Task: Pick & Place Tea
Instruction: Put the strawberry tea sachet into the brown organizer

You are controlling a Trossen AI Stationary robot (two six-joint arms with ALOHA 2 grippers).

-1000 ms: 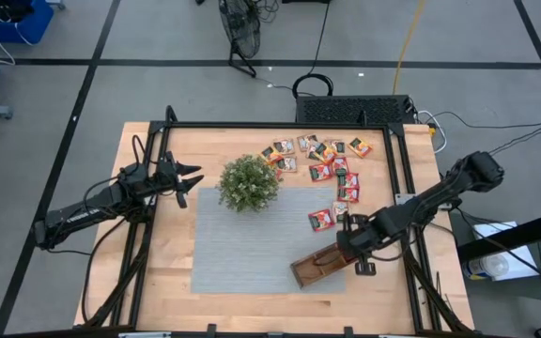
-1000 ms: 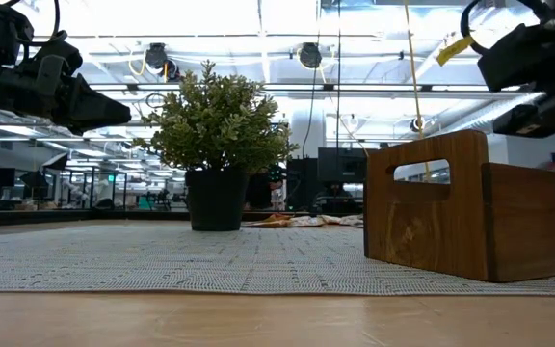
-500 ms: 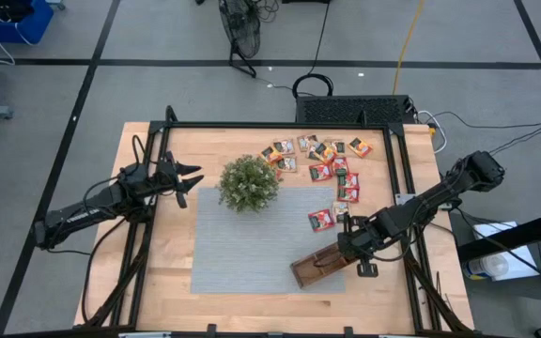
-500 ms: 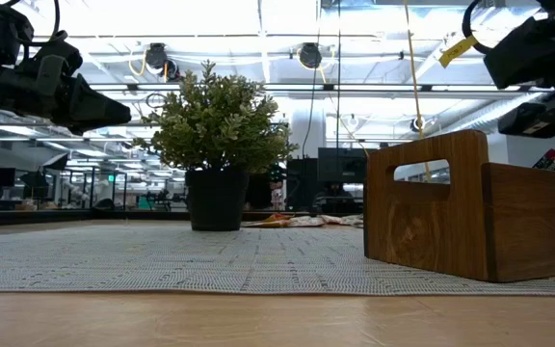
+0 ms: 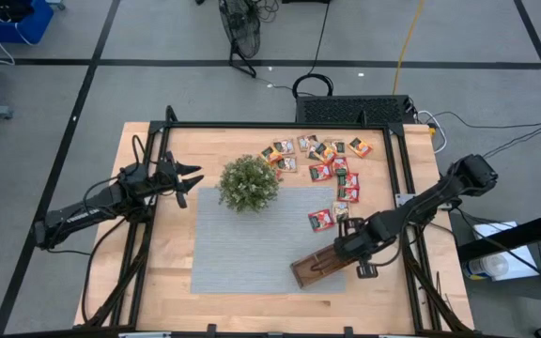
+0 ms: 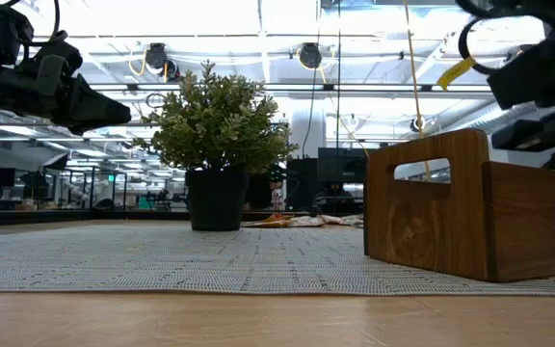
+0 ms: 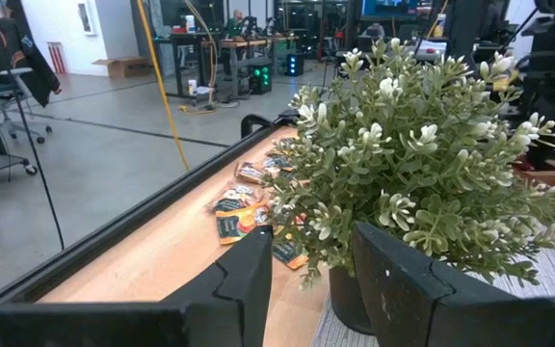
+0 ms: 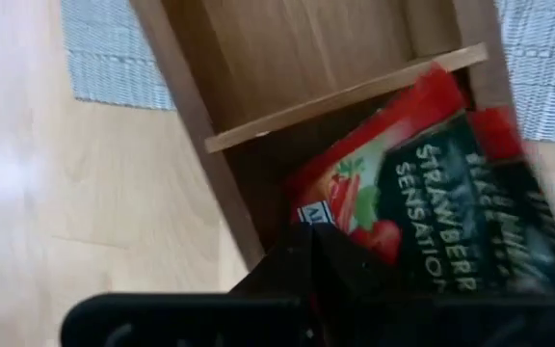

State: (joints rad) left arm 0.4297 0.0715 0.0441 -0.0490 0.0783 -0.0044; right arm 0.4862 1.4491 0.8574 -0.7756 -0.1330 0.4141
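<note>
Covering the wooden table [image 5: 172, 282], a grey mat [image 5: 242, 244] holds the plant [image 5: 249, 182] and tray [image 5: 310, 270]. Right gripper [image 5: 344, 246] pinches 1 red sachet [image 8: 422, 202] over the tray; left gripper [image 5: 192, 178] hovers spread. Other sachets [image 5: 319, 158] lie beyond.

Wooden desk [image 5: 172, 272] w/ black frame round edges. Grey mat [image 5: 242, 249] lies mid-desk. Potted plant [image 5: 249, 182] at mat's far-left corner. Wooden tray [image 5: 316, 268] at mat's near-right edge. Tea sachets [image 5: 322, 160] scattered on bare wood, far right.

Bright, even overhead light (ceiling glare low view), right wrist view blurred.
</note>
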